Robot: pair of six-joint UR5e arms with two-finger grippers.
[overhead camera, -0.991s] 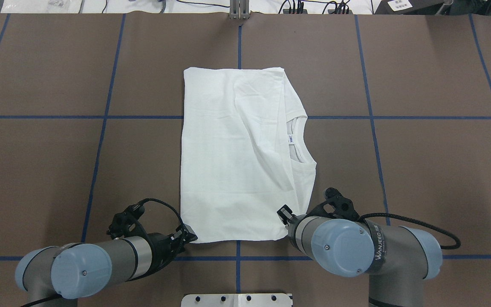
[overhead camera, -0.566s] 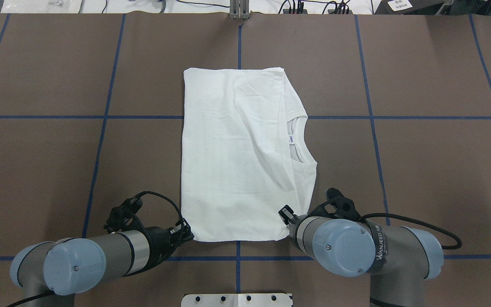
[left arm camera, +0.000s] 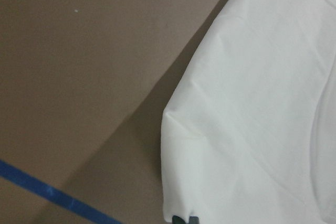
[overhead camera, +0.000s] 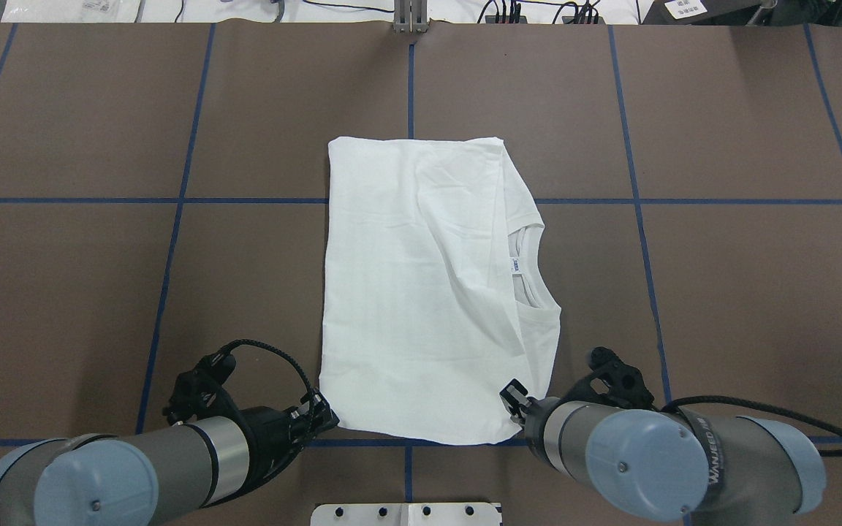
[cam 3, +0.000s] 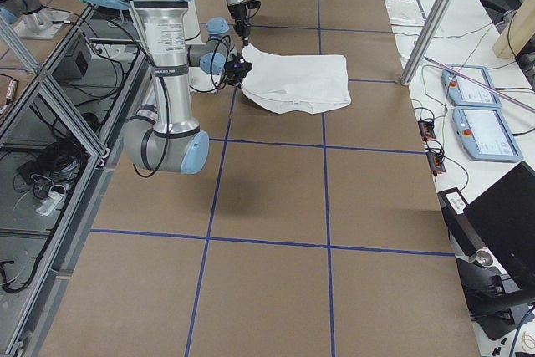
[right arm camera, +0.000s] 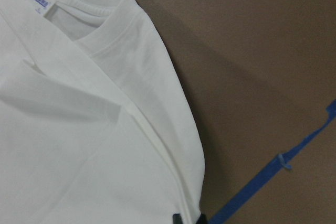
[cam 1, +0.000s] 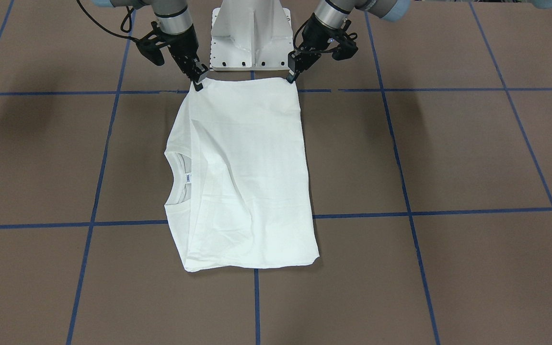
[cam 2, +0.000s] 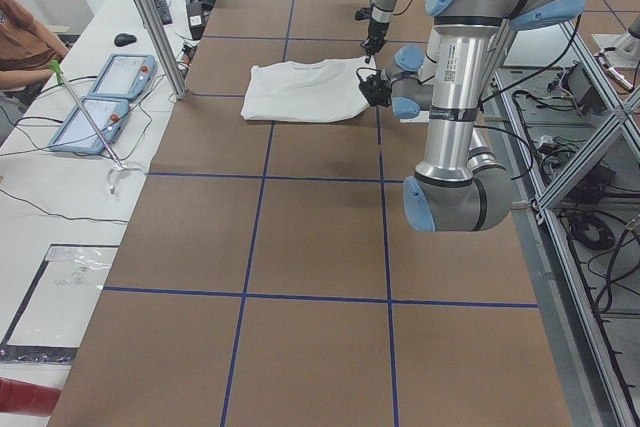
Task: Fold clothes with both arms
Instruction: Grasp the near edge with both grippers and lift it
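— Where did the white shirt (overhead camera: 421, 292) lie?
— It lay folded in the centre of the overhead frame, its near edge lifted off the brown table (overhead camera: 757, 292). Its collar (overhead camera: 528, 291) and neck label (overhead camera: 517, 264) sat at its right edge.
— And the grippers?
— Both were at the top of the front-facing frame, just below the white pedestal base (cam 1: 249, 33). The left gripper (cam 1: 291, 76) pinched the shirt's right-hand corner and the right gripper (cam 1: 198, 82) its left-hand corner, each clamped on cloth.
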